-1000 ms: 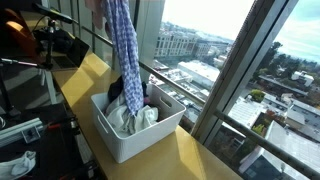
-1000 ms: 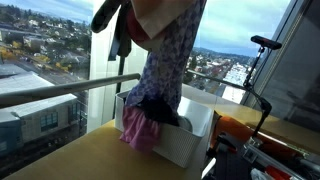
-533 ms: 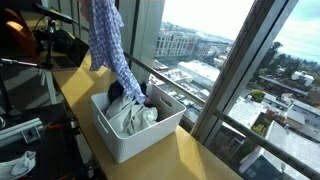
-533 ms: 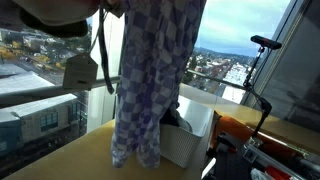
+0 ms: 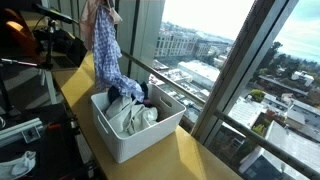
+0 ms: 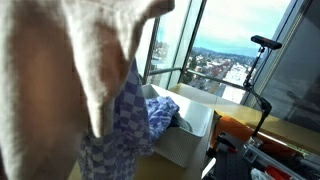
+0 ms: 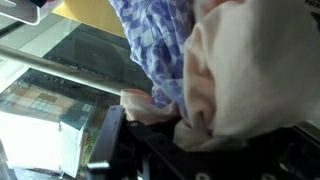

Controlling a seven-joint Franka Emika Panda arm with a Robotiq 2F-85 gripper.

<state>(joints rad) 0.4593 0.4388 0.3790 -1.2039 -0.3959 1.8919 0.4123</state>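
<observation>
Cloth fills most of what we see. A blue checked cloth (image 5: 106, 50) hangs from the tool (image 7: 185, 128), whose jaws are clamped tight on it together with a beige cloth (image 7: 250, 70). In the wrist view the fingertips themselves are buried in fabric. In an exterior view we find the checked cloth lifted high, its lower end trailing down into a white bin (image 5: 135, 142), onto a white garment (image 5: 130, 118) and a dark garment (image 5: 138, 93). The bin stands on the wooden tabletop (image 5: 195, 158), beside the window.
</observation>
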